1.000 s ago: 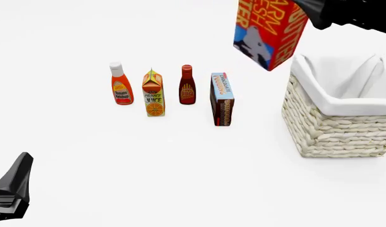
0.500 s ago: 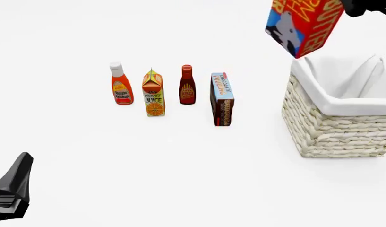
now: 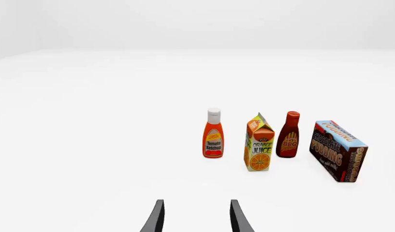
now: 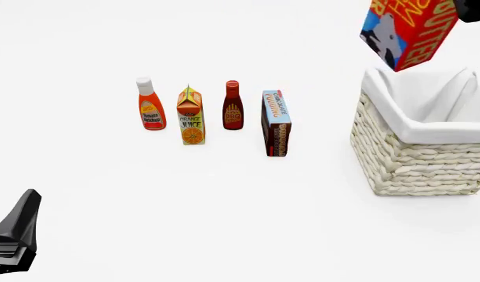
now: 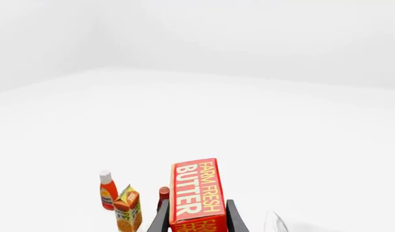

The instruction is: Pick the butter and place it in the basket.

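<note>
Butter: one red-orange carton [image 4: 404,32], tilted, hanging in the air at the top right of the front view, above the basket's far-left rim and clear of it. The blue patch with the cow faces the camera; the yellow lettering runs up its side. Its top runs out of the picture.

Basket: one cream woven basket [image 4: 416,164] with a white cloth liner folded over its rim, standing on the table at the right, partly cut by the picture's edge. What lies inside cannot be seen from here.

Right gripper: one [image 5: 197,220], its two dark fingers closed against opposite sides of the butter [image 5: 197,193], which stands between them with "FARM FRESH BUTTER" showing. In the front view only a dark scrap of the arm shows at the top right corner.

Left gripper: one [image 3: 196,217], low at the near left of the table, well apart from everything. Its two fingers stand apart with nothing between them.

Groceries in the row: four, standing upright on the table left of the basket.
- Ketchup bottle: one [image 4: 150,104], white cap, leftmost.
- Orange juice carton: one [image 4: 190,116], just beside the ketchup.
- BBQ sauce bottle: one [image 4: 232,106], dark red, next along.
- Chocolate pudding box: one [image 4: 276,122], thin and upright, the nearest of the four to the basket yet apart from it.

Table: one plain white surface [image 4: 224,217].
</note>
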You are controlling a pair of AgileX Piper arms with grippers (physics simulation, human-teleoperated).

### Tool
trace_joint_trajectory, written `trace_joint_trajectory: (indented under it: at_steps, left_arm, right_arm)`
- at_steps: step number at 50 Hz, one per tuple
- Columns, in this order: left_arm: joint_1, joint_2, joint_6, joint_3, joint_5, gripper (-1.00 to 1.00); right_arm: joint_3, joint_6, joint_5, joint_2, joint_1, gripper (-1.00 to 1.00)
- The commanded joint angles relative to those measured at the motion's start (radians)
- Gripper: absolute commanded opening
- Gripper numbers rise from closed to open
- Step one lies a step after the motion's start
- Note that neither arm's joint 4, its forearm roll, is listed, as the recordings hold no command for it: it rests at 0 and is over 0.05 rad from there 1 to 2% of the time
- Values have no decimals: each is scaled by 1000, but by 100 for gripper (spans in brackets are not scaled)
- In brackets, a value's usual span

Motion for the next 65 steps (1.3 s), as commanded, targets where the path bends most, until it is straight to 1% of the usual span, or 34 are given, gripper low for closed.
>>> trace_joint_trajectory:
  at_steps: [1,13,21,33,39,52,57,65]
  left_arm:
    - [0,0,0,0,0,100]
    - [0,0,0,0,0,100]
    - [0,0,0,0,0,100]
    - [0,0,0,0,0,100]
    - [0,0,0,0,0,100]
    - [0,0,0,0,0,100]
    - [0,0,0,0,0,100]
    - [0,0,0,0,0,100]
  right_arm:
    - [5,28,-24,-14,-47,-100]
    - [26,25,-53,-6,-88,-100]
    - [43,22,-81,20,-138,-100]
    - [54,17,-93,33,-175,-100]
    - [55,21,-99,49,-213,-100]
    - [59,27,-114,73,-262,-100]
    - [66,28,-136,99,-300,-100]
    - [80,32,-152,114,-326,-100]
